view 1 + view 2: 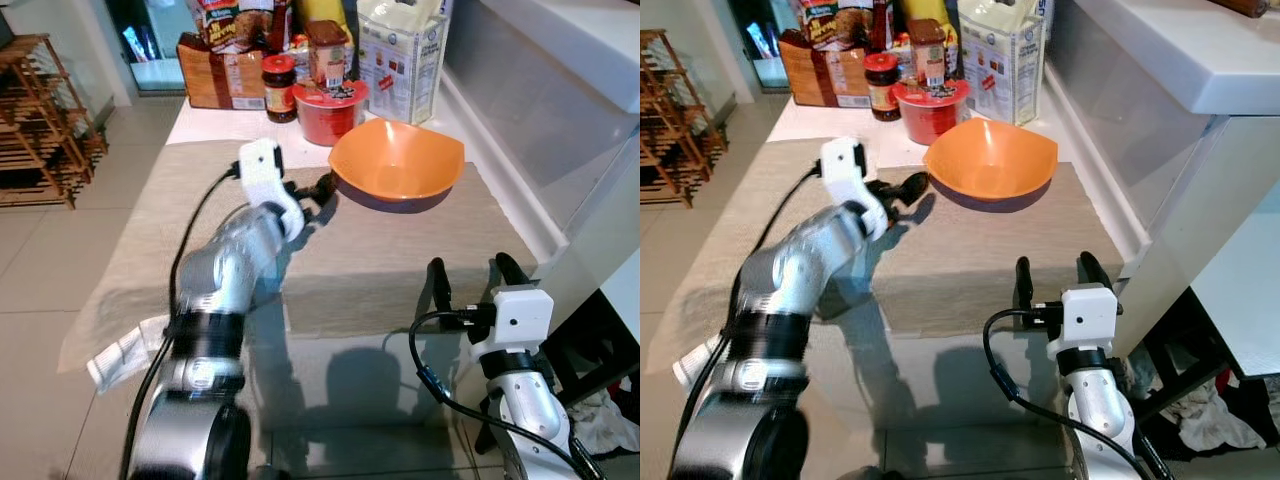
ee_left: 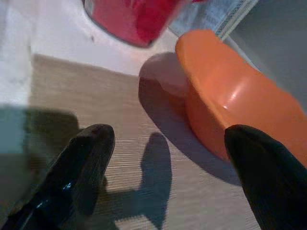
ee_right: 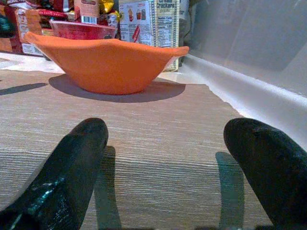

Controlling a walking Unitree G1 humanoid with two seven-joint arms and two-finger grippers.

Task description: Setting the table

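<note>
Left gripper is held with fingers spread, nothing between them, just beside the near-left rim of the wide orange plastic bowl. In the left wrist view one fingertip is seen close against the bowl wall; contact cannot be confirmed. Right gripper is parked low at the near edge of the table, fingers also spread and empty, pointed at the bowl from well back.

The bowl is seated on the far right part of the beige woven table runner, with its far edge near the red plastic tub.

Risks, as judged:
- The bowl wall is smooth and flared, so a pinch on the rim could slip out.
- If the bowl is pushed instead of gripped, it could be shoved into the red tub, the dark-lidded jar and the white cracker box crowded behind it.
- The runner could be snagged or dragged by a low fingertip, and the bowl shifted with it.

The surface is a white-topped table, with the runner laid across it and the packaged food stacked at the far end. A white ledge is seen along the right side. The floor is tiled, and a wooden slatted rack stands at far left.
</note>
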